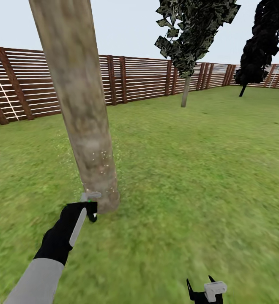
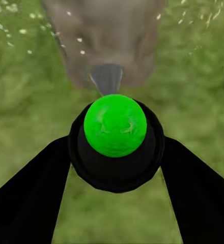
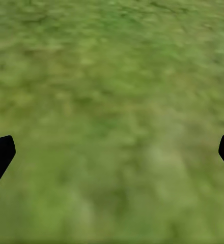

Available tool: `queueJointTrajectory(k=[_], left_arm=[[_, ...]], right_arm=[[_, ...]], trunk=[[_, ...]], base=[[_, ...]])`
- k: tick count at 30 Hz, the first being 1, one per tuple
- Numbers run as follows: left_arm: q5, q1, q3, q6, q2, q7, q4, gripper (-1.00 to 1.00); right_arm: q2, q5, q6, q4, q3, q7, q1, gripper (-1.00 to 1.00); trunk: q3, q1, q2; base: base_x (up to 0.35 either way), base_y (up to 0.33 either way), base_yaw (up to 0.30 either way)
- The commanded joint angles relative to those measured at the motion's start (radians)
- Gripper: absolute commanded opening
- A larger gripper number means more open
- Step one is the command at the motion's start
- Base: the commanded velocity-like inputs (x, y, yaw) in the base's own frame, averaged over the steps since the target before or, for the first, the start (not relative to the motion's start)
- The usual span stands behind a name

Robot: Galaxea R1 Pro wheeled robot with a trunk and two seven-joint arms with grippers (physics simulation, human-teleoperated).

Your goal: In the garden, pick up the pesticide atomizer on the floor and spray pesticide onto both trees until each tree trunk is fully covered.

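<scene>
**gardenbot_fan:** So where's this at? Looks to me like the atomizer part is already sorted. The left gripper (image 1: 90, 207) is clamping the pesticide atomizer (image 2: 115, 133), the black-bodied thing with the bright green cap, fingers (image 2: 30, 195) pressing on it from both sides. Its grey nozzle (image 2: 107, 77) is pointing right at the base of the near tree trunk (image 1: 78, 105), practically touching it.

**sim_lurker:** Yeah, and it's spraying right now I think. Whitish pesticide specks (image 1: 102, 162) are hanging around the lower trunk and drifting over the grass (image 1: 190, 169) beside it. But I'm only seeing specks down low. Higher up, the bark is looking clean, so I'd guess this trunk is only partly covered.

**gardenbot_fan:** Agreed. And the second tree (image 1: 185, 90), the one out by the wooden fence (image 1: 135, 78), is sitting well apart with nothing around it that I can make out. That's all still to do, I reckon. The black tree (image 1: 258, 46) further right isn't one of the targets.

**sim_lurker:** Pose-wise, the left arm is reaching forward and low, wrist aiming the nozzle at the foot of the trunk. The right gripper (image 1: 203, 291) is hanging down by the bottom edge, spread wide with nothing in it, just facing grass.
</scene>
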Motion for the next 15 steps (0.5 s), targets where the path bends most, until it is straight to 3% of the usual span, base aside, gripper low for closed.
queueJointTrajectory(k=[1,2,4,5,7,11,15], left_arm=[[-0.008,-0.011,-0.009,0.015,-0.002,0.001,-0.001,-1.00],[-0.005,-0.020,-0.003,0.035,0.004,0.001,-0.002,-1.00],[-0.008,-0.031,0.060,0.043,0.025,0.000,-0.002,-1.00],[-0.008,-0.033,0.075,0.044,0.037,-0.001,-0.002,-1.00],[-0.005,-0.035,0.097,0.045,0.079,-0.002,-0.002,-1.00],[-0.005,-0.042,0.083,0.046,0.051,-0.001,-0.005,-1.00],[-0.007,-0.058,0.074,0.047,0.038,0.000,-0.006,-1.00]], right_arm=[[0.000,0.000,0.000,0.000,0.000,0.000,0.000,1.00],[0.000,0.000,0.000,0.000,0.000,0.000,0.000,1.00],[0.000,0.000,0.000,0.000,0.000,0.000,0.000,1.00],[0.000,0.000,0.000,0.000,0.000,0.000,0.000,1.00],[0.000,0.000,0.000,0.000,0.000,0.000,0.000,1.00],[0.000,0.000,0.000,0.000,0.000,0.000,0.000,1.00],[0.000,0.000,0.000,0.000,0.000,0.000,0.000,1.00]], trunk=[[0.000,0.000,0.000],[0.000,0.000,0.000],[0.000,0.000,0.000],[0.000,0.000,0.000],[0.000,0.000,0.000],[0.000,0.000,0.000],[0.000,0.000,0.000]], base=[[0.000,0.000,0.000],[0.000,0.000,0.000],[0.000,0.000,0.000],[0.000,0.000,0.000],[0.000,0.000,0.000],[0.012,0.000,0.000],[0.291,0.000,0.000]])
